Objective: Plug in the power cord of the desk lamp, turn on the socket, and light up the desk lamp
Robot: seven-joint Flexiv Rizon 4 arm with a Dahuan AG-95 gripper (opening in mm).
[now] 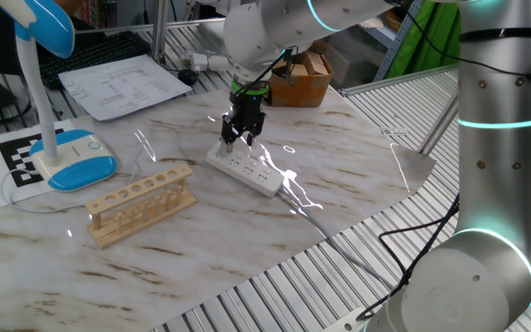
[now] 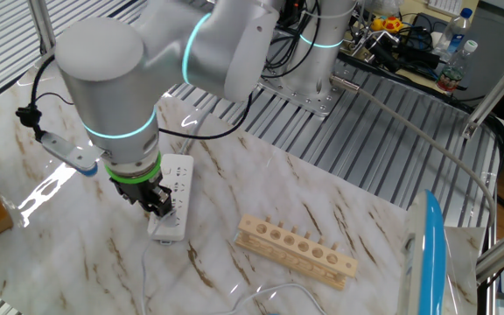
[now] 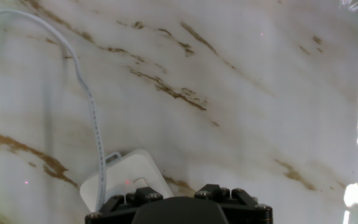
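Your gripper (image 1: 237, 138) hangs over the socket's (image 1: 247, 170) 10 o'clock end, jaws apart (nothing held); desk lamp (image 1: 63, 148) sits well off at 9 o'clock.

Readable text: none | printed sheet (image 1: 123, 85) beyond the fingers: lines too small to read | black-and-white marker (image 1: 28, 159): pattern only

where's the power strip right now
In one fixed view the power strip lies mid-table on the marble, right of the wooden rack, with the hand directly over its far end.
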